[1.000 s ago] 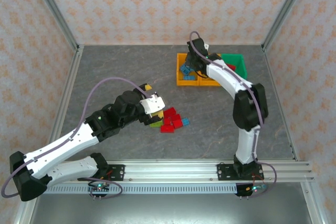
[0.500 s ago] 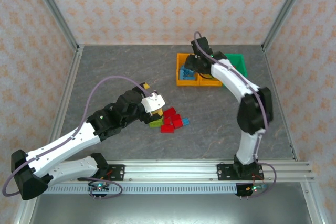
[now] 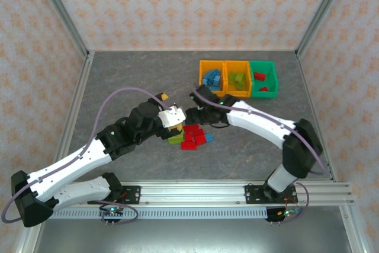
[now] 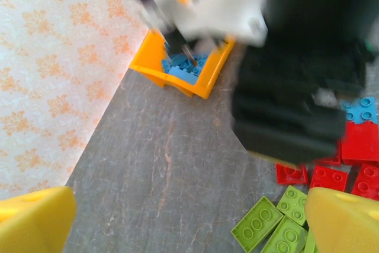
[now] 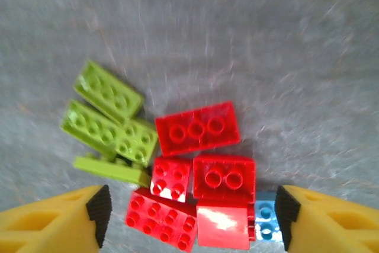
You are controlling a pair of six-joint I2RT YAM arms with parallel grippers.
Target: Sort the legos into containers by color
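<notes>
**Next pick from the loose pile: getting one brick out cleanly**

Top external. Logged three joined bins at the far side of the tabletop (image 3: pixel 118 87): orange bin holding blues (image 3: pixel 211 79), orange bin holding limes (image 3: pixel 238 79), green bin holding reds (image 3: pixel 263 78). Found the loose pile (image 3: pixel 190 137) near mid-tabletop, well apart from the bins. Noted right arm (image 3: pixel 254 119) stretched across with its wrist over the pile, and left arm (image 3: pixel 89 158) reaching in from the other side, heads just beside each other. Judged collision the main hazard. Keep one arm parked while the other picks.

Left wrist. Saw left claw (image 4: pixel 189 223) released, yellow fingers wide, nothing between. Saw lime bricks (image 4: pixel 269 229) just ahead and red bricks (image 4: pixel 346 161) beyond, partly hidden by the right arm's black housing.

Right wrist. Saw right claw (image 5: pixel 192 223) released and empty, hanging above the red cluster, with a blue brick (image 5: pixel 265 220) near the right finger. Noted reds packed edge to edge. Favour the uppermost red brick (image 5: pixel 197 128), free along its far edge. Square the claw to its short sides, descend straight, clamp one brick only. Lift well clear before swinging toward the green bin.
</notes>
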